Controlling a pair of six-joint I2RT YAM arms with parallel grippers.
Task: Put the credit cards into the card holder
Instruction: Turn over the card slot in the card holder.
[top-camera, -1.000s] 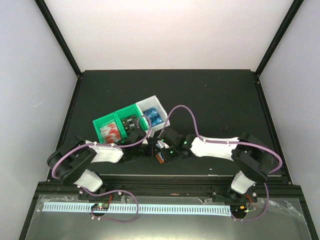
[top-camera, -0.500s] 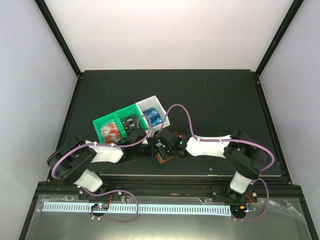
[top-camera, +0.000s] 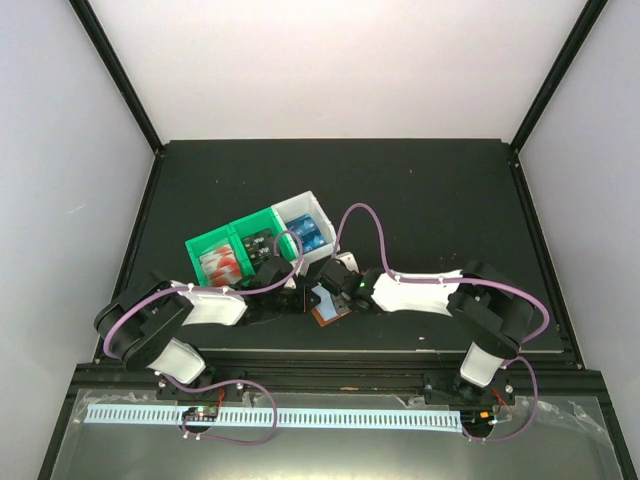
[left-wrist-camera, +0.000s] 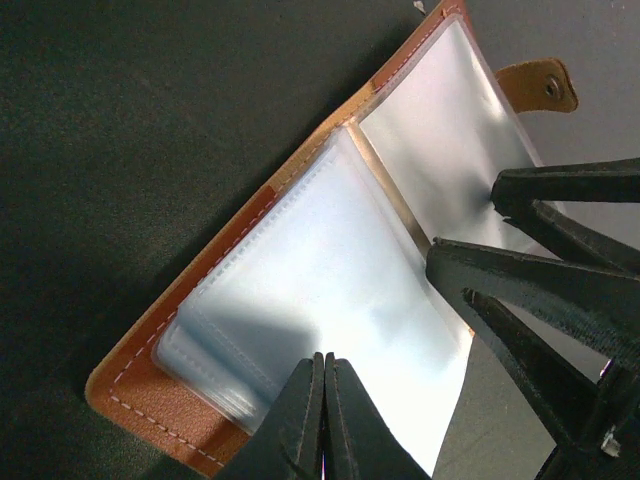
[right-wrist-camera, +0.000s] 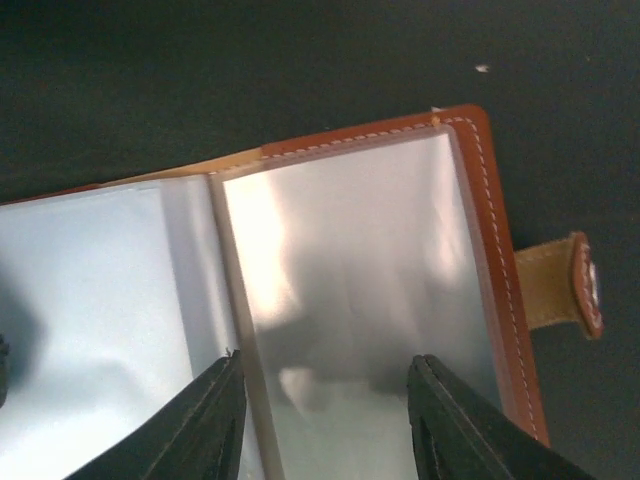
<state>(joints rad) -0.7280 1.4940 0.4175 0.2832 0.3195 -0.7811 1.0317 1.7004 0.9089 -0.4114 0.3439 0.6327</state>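
Lying open on the table (top-camera: 430, 200) near its front edge, the holder (left-wrist-camera: 300, 260) shows its clear pockets. The left gripper (left-wrist-camera: 323, 362) is closed tip to tip at the pockets' edge. The right gripper (right-wrist-camera: 326, 360) hangs spread over the tab-side page. Cards (top-camera: 305, 233) sit in the tray (top-camera: 232, 225).

No text, label, brand or number can be read. The card holder (left-wrist-camera: 330, 290) pockets show blank, and the credit cards (top-camera: 305, 233) appear too small.
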